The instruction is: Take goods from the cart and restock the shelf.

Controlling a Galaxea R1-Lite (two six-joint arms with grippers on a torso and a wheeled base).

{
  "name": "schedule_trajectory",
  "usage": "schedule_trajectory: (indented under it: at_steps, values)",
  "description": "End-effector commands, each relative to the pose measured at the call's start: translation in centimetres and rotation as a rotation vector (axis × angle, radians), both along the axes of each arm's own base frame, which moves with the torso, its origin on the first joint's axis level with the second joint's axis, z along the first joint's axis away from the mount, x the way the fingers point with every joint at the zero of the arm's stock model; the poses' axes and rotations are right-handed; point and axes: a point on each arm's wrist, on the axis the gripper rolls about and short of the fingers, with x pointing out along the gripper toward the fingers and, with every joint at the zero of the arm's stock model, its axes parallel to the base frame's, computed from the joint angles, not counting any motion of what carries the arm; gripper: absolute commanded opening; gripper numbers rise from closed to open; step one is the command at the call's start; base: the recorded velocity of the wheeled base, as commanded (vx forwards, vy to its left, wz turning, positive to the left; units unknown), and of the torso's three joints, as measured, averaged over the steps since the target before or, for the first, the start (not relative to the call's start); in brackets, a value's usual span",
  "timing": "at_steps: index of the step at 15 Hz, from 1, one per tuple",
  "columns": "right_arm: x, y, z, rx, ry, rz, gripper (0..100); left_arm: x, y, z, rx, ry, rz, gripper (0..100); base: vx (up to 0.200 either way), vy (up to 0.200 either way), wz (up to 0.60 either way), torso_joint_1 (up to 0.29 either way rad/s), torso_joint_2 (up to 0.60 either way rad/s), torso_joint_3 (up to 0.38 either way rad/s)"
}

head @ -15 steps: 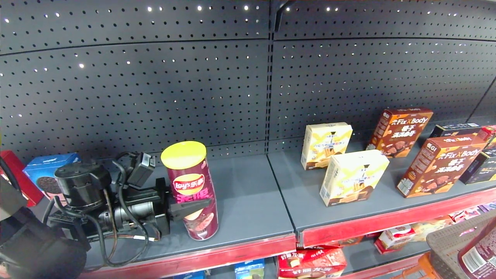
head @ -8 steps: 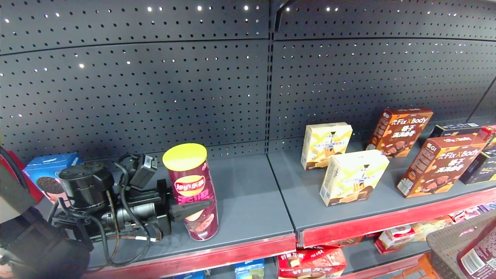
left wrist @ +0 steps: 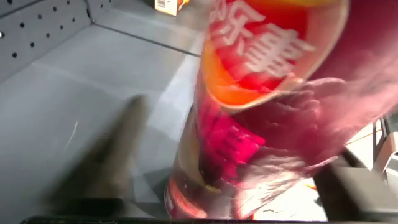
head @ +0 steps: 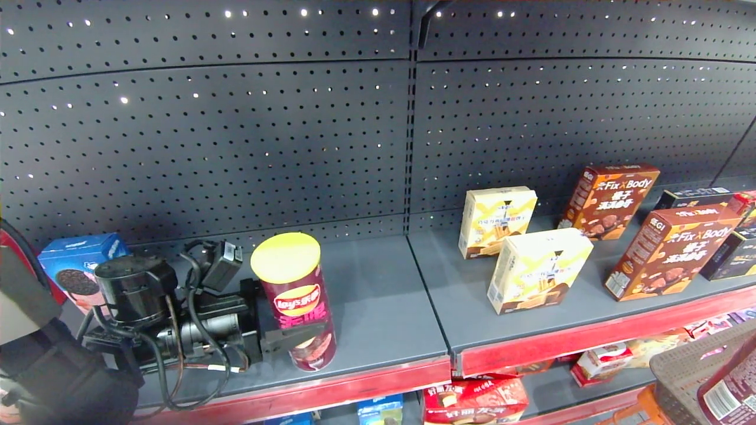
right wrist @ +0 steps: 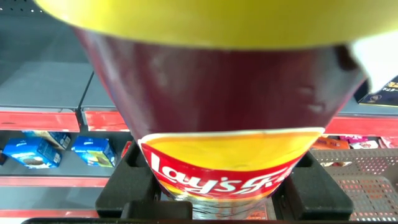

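Right gripper point(right wrist: 221, 190): nearest to the robot, at its right and low. Its black fingers point(right wrist: 134, 186) sit on either side of a second can point(right wrist: 230, 112) and are clamped on it. The yellow lid points toward the wrist camera.
Second can, head view point(head: 735, 383): at the lower right corner, just beside the grey mesh basket point(head: 679, 366).
Left gripper point(head: 301, 337): reaches in from the robot's left, low over the front of the shelf point(head: 378, 307). It is opening around the chip can point(head: 295, 295) near the can's base. 1 finger point(head: 292, 336) crosses the can's front.
Chip can: maroon, with a yellow lid. It is in the left bay of the shelf, close to the red front edge point(head: 354, 389), with its top leaning slightly to the robot's left. I cannot tell whether the base sits flat on the shelf.
Blue cookie box point(head: 77, 262): on the shelf behind the left arm, at the far left.
Right bay: 2 cream boxes point(head: 537, 268) point(head: 496, 221) stand upright, 1 behind the other. To their right are 2 brown boxes point(head: 667, 251) point(head: 608, 200), also front and back. All are well apart from the chip can.
Below: a red pack point(head: 475, 401) lies on the lower shelf.
Back: a dark pegboard point(head: 236, 136) runs behind both bays.
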Motion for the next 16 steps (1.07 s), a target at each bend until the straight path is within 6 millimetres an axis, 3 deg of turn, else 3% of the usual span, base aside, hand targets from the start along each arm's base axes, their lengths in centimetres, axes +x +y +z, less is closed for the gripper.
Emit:
schedule_trajectory:
  at_steps: [1, 8, 14, 16]
  values:
    - [0.0, 0.0, 0.0, 0.0, 0.001, 0.003, 0, -0.3, 0.0, -0.3, 0.001, 0.008, 0.0, 100, 0.0, 0.0, 0.0, 0.0, 0.0, 0.0]
    - [0.0, 0.0, 0.0, 0.0, -0.001, 0.005, 0, -0.7, 0.2, -0.1, -0.004, -0.018, 0.004, 100, 0.0, 0.0, 0.0, 0.0, 0.0, 0.0]
    - [-0.1, 0.0, -0.1, 0.0, -0.002, 0.005, 0, -2.8, 2.1, -0.7, -0.005, -0.029, 0.064, 100, 0.0, 0.0, 0.0, 0.0, 0.0, 0.0]
    - [-0.1, 0.0, -0.2, 0.001, 0.001, 0.006, 0, -3.4, 2.7, 0.0, -0.006, -0.049, 0.085, 100, 0.0, 0.0, 0.0, 0.0, 0.0, 0.0]
